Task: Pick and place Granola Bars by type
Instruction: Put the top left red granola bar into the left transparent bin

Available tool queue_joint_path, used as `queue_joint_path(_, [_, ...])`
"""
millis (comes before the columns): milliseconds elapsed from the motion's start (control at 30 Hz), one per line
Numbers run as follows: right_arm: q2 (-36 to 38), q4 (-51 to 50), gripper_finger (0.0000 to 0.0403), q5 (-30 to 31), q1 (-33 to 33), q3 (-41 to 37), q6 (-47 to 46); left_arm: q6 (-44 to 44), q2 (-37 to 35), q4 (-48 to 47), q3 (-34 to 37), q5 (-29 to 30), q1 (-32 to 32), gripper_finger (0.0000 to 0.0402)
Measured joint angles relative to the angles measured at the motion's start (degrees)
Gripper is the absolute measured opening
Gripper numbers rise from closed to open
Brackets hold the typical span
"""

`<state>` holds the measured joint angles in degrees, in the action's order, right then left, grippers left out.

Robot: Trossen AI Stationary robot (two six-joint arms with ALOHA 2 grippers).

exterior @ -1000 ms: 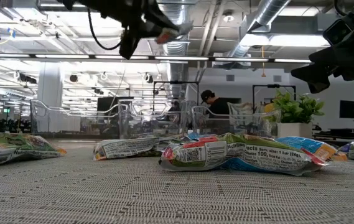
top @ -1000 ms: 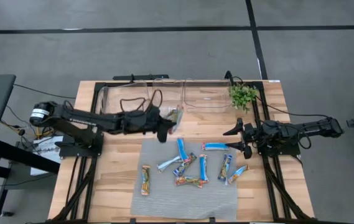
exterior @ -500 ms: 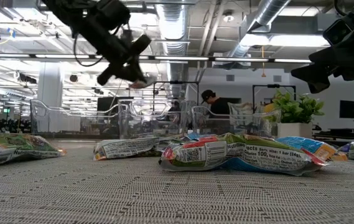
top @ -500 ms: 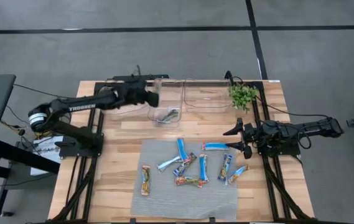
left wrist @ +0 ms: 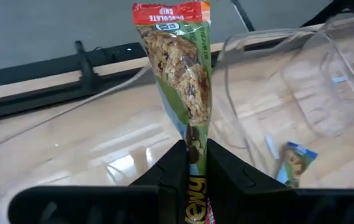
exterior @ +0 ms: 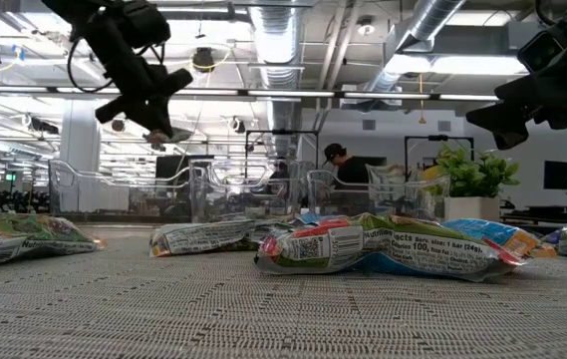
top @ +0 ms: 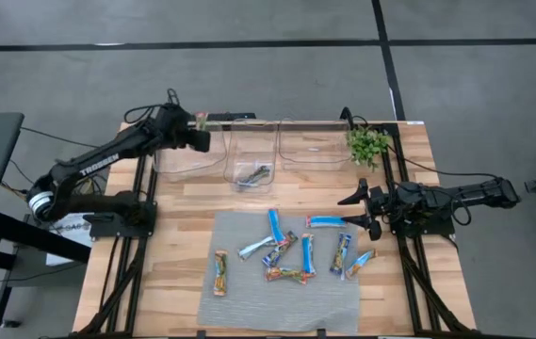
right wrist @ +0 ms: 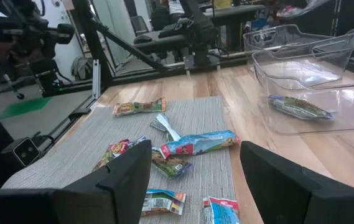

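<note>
- Left gripper (top: 196, 136) pinches a green chocolate-chip bar (left wrist: 181, 81) above the far-left bin (top: 185, 158), near the table's back edge.
- A half second ago it was over the middle bin (top: 251, 158); it has since swung left, bar still held.
- Right gripper (top: 360, 209) hangs wide open and empty by the mat's (top: 282, 301) right edge, unmoved.
- Other bars (top: 275, 227) lie scattered mid-mat; one (top: 252, 174) sits in the middle bin.
</note>
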<state>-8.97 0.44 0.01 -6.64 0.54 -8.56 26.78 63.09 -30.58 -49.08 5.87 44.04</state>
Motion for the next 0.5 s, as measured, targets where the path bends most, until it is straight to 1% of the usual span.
queue_joint_path(167, [-0.01, 0.0, 0.024, -0.02, 0.01, 0.0, -0.02, -0.69, -0.2, -0.8, 1.07, -0.07, 0.62, 0.0041])
queue_joint_path(400, [-0.02, 0.0, 0.024, -0.01, 0.0, 0.0, 0.0, -0.17, -0.18, -0.62, 6.82, -0.03, 0.62, 0.0042])
queue_joint_path(500, [-0.01, 0.0, 0.024, 0.0, 0.01, 0.0, -0.01, -1.02, -0.18, -0.27, 8.73, -0.02, 0.62, 0.0055])
